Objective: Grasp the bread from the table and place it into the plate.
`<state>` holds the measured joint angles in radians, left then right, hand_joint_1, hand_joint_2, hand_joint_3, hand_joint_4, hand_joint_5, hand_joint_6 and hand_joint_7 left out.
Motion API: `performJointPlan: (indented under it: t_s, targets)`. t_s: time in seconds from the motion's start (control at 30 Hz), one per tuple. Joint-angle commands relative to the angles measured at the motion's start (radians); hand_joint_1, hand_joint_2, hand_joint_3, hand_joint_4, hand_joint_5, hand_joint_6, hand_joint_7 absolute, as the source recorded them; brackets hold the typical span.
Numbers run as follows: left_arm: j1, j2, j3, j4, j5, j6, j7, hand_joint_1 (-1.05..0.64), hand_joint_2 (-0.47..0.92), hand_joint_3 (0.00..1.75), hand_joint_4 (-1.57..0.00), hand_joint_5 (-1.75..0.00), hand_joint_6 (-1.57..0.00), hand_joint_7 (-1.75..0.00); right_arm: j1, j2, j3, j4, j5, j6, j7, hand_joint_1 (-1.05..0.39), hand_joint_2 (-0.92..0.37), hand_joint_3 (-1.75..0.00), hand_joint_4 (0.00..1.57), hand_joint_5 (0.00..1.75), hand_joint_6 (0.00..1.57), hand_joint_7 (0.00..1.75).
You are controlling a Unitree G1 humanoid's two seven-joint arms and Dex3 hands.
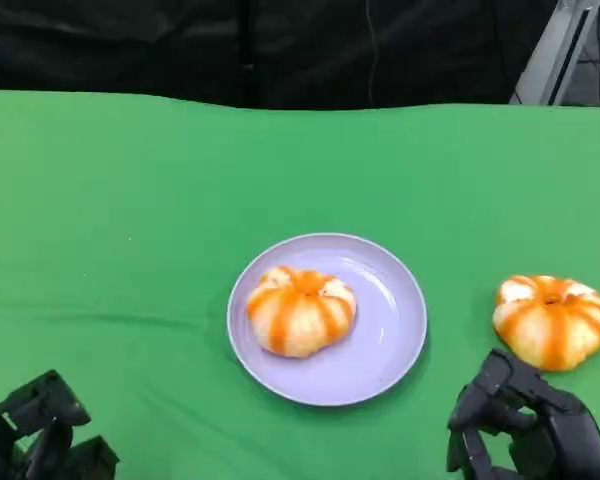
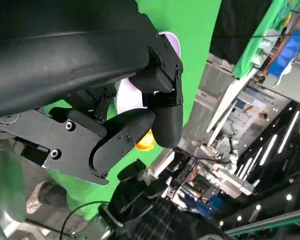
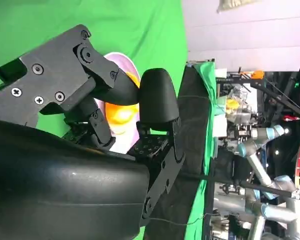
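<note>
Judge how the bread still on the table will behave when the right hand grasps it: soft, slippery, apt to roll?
The bread on the table looks puffy and lobed, so it probably squashes under a tight grip. Its glazed stripes may be slightly slick. Its flattened base suggests it will sit rather than roll. The right hand is beside it.

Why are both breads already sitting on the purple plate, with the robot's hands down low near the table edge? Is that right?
Not quite. Only one bread sits on the purple plate. The other bread lies on the green table, beside the plate, just beyond the right hand. The head view shows it. The left hand is low too.
</note>
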<state>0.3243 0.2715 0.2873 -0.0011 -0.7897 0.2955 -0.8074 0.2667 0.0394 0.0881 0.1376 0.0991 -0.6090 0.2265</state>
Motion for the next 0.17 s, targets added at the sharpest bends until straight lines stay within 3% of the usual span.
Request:
performJointPlan:
  t_s: [0.03,0.17]
  targets:
    - [-0.027,-0.007,0.012,0.061,0.041,-0.050,-0.019,-0.20,0.73,0.83,-0.87,-1.75,-0.76,-1.67,0.009,-0.011,-0.011,-0.005,0.020,0.003,0.003,-0.15,-0.55,-1.23,0.83,1.75,0.74,1.56]
    - [-0.035,-0.013,0.011,0.066,0.056,-0.053,-0.007,-0.19,0.71,0.85,-0.85,-1.75,-0.75,-1.70,0.017,-0.010,-0.009,-0.015,0.018,0.007,0.001,-0.16,-0.53,-1.25,0.83,1.75,0.75,1.57]
